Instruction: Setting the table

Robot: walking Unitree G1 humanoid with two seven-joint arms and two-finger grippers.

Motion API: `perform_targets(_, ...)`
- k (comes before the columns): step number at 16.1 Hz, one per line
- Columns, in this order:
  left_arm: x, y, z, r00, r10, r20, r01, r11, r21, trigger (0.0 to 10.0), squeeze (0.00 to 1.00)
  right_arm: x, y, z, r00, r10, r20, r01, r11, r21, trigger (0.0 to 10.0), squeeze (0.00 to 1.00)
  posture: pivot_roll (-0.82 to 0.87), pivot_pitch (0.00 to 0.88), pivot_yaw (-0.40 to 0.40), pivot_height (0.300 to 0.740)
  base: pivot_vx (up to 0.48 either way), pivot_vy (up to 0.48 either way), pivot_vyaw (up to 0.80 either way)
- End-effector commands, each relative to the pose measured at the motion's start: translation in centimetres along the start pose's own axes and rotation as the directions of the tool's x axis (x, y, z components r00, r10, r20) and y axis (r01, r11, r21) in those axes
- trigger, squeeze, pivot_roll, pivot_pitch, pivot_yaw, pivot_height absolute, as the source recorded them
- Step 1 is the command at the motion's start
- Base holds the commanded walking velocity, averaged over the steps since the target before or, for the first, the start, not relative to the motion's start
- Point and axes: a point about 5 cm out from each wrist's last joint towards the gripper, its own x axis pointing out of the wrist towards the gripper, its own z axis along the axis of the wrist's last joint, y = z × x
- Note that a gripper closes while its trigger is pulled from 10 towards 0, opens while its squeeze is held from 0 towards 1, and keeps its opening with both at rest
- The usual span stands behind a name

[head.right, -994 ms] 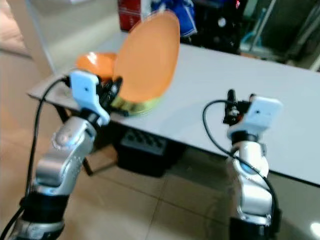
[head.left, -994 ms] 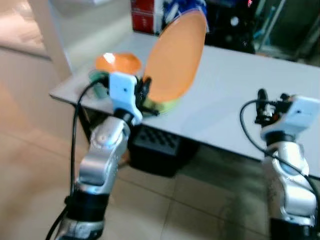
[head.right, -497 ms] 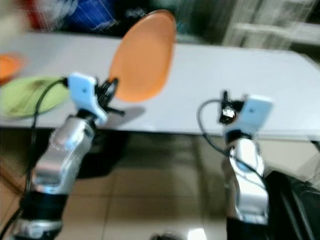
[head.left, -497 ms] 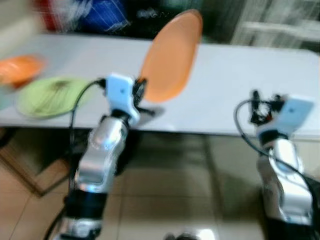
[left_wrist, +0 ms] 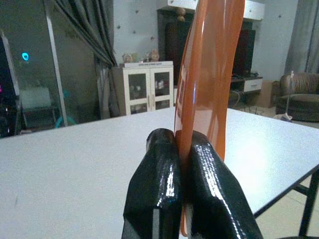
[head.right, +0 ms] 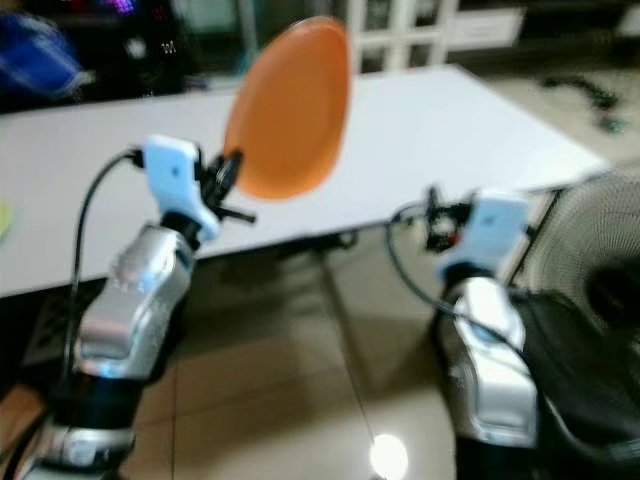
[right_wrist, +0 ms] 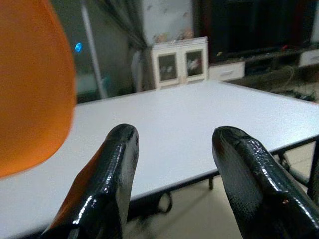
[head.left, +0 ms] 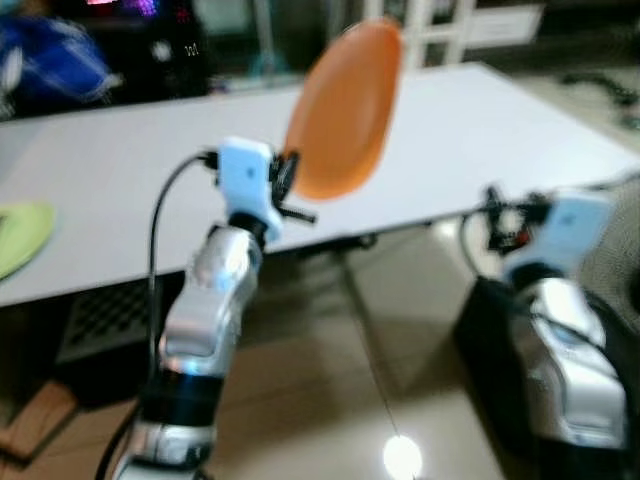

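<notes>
The white table (head.left: pixel 120 190) spreads bare but for a green plate at the far left beyond its near edge. The left pincer (left_wrist: pixel 180 149) clamps an upright orange plate (head.left: pixel 345 110) by its rim; the right pincer (right_wrist: pixel 174 149), seemingly before the edge, gapes empty.

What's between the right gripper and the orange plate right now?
Nothing but bare white table. In the eye views the orange plate is pinched upright by the left gripper, and the right gripper hangs open at the table's near edge.
</notes>
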Motion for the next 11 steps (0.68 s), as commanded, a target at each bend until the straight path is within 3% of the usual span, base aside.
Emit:
perform_targets(1,0.1,0.9,1.1,0.998,0.049,0.04,-0.049,0.999,0.001,10.0,0.0,0.2,0.9,0.5,0.998,0.055,0.007,-0.056,0.998,0.006,10.0,0.0,-0.03,0.0,0.015,0.74,0.0,0.0,0.0)
perform_targets(3,-0.2,1.5,0.9,0.997,0.077,0.012,-0.077,0.995,0.061,10.0,0.0,0.1,1.7,0.3,0.994,0.109,-0.01,-0.108,0.994,0.016,10.0,0.0,-0.03,0.0,0.014,0.74,0.0,0.0,0.0)
perform_targets(6,-1.2,2.1,0.5,0.995,0.097,0.006,-0.097,0.993,0.074,10.0,0.0,0.0,2.2,-0.2,0.988,0.149,-0.047,-0.15,0.988,-0.034,10.0,0.0,-0.02,0.0,0.005,0.74,0.104,0.0,0.0)
perform_targets(10,-2.0,2.3,0.1,0.995,0.103,-0.018,-0.101,0.991,0.086,10.0,0.0,0.0,2.3,-0.3,0.985,0.16,-0.061,-0.163,0.986,-0.04,10.0,0.0,-0.02,0.0,-0.002,0.74,0.384,0.0,0.76)
perform_targets(11,-2.2,2.2,-0.2,0.995,0.097,-0.036,-0.093,0.991,0.096,10.0,0.0,0.1,2.3,-0.4,0.986,0.152,-0.065,-0.154,0.988,-0.028,10.0,0.0,-0.01,0.0,-0.003,0.74,0.412,0.0,0.0)
